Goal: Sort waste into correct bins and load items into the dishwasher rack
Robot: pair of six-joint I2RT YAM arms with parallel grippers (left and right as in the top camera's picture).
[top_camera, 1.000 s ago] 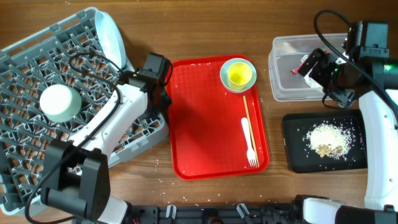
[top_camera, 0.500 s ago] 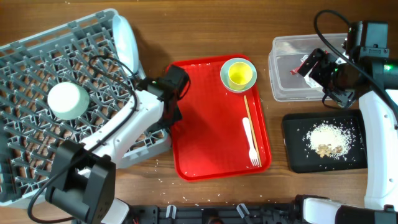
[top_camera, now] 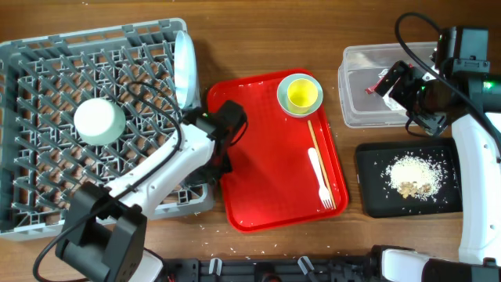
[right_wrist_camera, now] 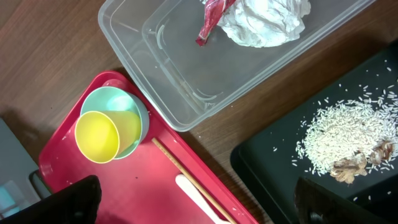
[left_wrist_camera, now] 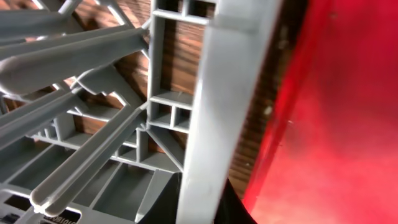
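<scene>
Overhead, the fork [top_camera: 318, 176] is seen lengthwise, right of the left gripper [top_camera: 219, 157] clamped on the dishwasher rack [top_camera: 94, 33]; the right gripper [right_wrist_camera: 199, 200] is spread wide.

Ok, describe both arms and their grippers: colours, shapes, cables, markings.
Both have smooth white links and boxy black joints. The left arm trails a thin black cable in loose loops; the left gripper is black. The right arm has a black cable arching above it and a green light on a joint; the right gripper is black too.
</scene>
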